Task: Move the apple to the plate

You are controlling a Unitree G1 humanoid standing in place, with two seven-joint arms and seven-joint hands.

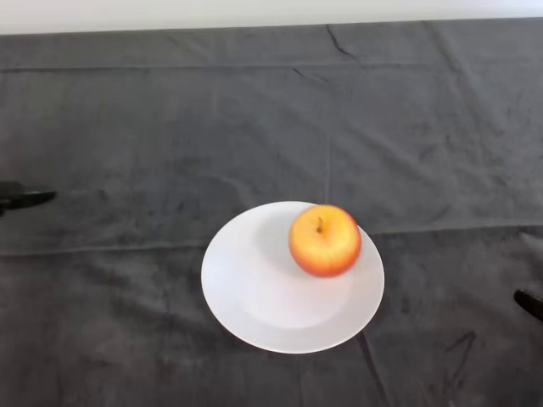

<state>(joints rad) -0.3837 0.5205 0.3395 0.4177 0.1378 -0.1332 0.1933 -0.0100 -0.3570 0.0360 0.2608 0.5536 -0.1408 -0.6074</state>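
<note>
Head view. Table [127, 127]: covered by a dark grey cloth with visible creases and fold lines; a pale strip runs along the far edge.

Plate [254, 297]: white, round, shallow, lying flat on the cloth a little below the middle of the view. Contents: one item.

Apple [325, 241]: red and yellow, upright with its stem facing up, resting on the plate's upper right part, close to the rim and within it.

Left hand [24, 198]: only a black tip shows at the view's left edge, well above the cloth and well apart from the plate; whether the fingers are spread or closed cannot be told.
</note>
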